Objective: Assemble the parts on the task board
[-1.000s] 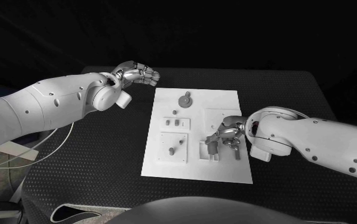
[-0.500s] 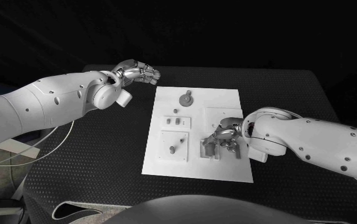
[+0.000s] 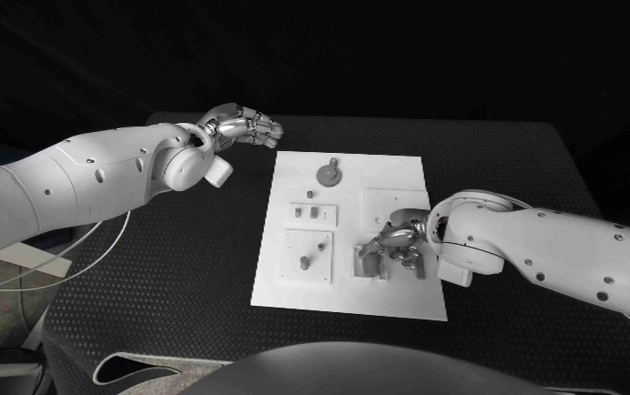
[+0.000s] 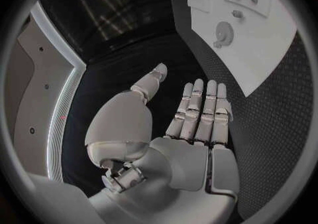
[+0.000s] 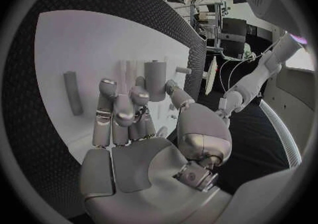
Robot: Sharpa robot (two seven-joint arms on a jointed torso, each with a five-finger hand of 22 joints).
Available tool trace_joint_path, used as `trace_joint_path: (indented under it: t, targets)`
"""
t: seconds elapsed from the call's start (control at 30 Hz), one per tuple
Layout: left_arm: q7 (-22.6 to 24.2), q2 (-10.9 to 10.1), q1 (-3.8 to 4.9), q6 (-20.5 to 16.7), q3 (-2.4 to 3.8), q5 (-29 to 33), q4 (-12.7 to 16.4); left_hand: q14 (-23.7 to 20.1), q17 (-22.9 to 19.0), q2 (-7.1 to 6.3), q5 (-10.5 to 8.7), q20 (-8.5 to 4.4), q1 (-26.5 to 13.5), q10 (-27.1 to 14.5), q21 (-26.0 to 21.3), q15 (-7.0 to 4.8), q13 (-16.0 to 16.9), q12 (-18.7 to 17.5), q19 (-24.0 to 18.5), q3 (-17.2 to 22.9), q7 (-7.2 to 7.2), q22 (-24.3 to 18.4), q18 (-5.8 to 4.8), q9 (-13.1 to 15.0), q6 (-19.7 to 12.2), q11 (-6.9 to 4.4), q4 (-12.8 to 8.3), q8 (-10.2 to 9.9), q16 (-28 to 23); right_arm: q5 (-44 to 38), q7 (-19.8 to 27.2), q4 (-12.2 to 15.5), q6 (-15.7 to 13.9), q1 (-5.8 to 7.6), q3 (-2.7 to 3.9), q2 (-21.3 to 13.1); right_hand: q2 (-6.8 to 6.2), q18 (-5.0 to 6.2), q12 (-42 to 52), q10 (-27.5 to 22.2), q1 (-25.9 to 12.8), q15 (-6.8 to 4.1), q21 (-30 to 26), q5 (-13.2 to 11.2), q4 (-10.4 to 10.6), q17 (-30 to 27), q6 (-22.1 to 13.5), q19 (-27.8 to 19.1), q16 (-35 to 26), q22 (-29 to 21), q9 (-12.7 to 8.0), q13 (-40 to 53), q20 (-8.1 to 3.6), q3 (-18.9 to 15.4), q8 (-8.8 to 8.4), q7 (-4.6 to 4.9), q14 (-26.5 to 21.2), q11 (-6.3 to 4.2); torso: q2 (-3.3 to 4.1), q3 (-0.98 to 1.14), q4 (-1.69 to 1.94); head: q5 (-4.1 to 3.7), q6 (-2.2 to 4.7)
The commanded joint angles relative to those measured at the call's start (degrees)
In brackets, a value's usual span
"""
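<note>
While legible: no txt, task board [image 3: 394,186]

The left robot hand [image 3: 243,128] floats open with straight fingers. The right robot hand [image 3: 397,241] reaches down, its fingers bent.

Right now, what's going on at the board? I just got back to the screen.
The right hand is down on the near right part of the task board, its fingers curled among the upright grey parts there; whether it actually grips one is unclear. The left hand hangs off the board's far left corner, holding nothing. A round part lies untouched at the far end of the board.
</note>
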Motion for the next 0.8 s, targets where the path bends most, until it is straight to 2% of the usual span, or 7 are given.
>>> trace_joint_path:
  t: [0.03,0.47,0.8]
  targets:
    - [0.4,0.0,0.06,0.5,0.04,-0.2,0.2,0.1,0.1,-0.31,-0.21,0.32,0.1,-0.1,0.1,0.25,-0.1,0.3,-0.2,-0.2,0.21,-0.1,-0.11,0.0,0.0,0.01,0.2,0.4,-0.4,-0.1,-0.2,-0.5,0.5,-0.25,-0.04,0.4,-0.18,0.64,0.2,-0.4,-0.8,-0.14,-0.2,0.1,0.2,-0.1,0.3,-0.1,-0.3,0.8,0.0,-0.1,0.10,0.1,-0.37,0.46,-0.4,-0.15,0.01,0.01,-0.03,0.06,-0.10]
    - [0.3,-0.1,0.06,0.5,0.04,-0.2,0.3,0.1,0.1,-0.32,-0.21,0.32,0.1,-0.1,0.1,0.25,-0.1,0.3,-0.2,-0.2,0.21,-0.1,-0.10,0.0,0.0,0.02,0.2,0.4,-0.4,-0.1,0.1,-1.2,0.3,-0.49,-0.05,0.8,-1.07,0.64,0.1,-0.7,-2.1,-0.05,-0.3,0.1,0.9,-0.1,0.0,-0.3,-0.5,0.8,0.0,-0.2,0.16,0.4,-0.69,0.57,-0.7,-0.05,0.02,0.02,-0.03,0.13,-0.24]
    - [0.3,-0.2,0.06,0.5,0.04,-0.2,0.3,0.1,0.1,-0.33,-0.21,0.33,0.1,-0.1,0.1,0.26,-0.2,0.3,-0.2,-0.2,0.23,-0.1,-0.09,0.0,0.0,0.02,0.2,0.4,-0.4,0.1,0.1,-1.4,1.7,-0.60,-0.08,1.0,-2.91,0.64,0.0,-1.2,-3.2,0.08,-0.5,0.1,1.6,-0.2,-0.3,-0.6,-0.7,0.8,0.0,-0.4,0.24,0.9,-1.11,0.72,-1.1,0.09,0.00,0.01,-0.04,0.12,-0.34]
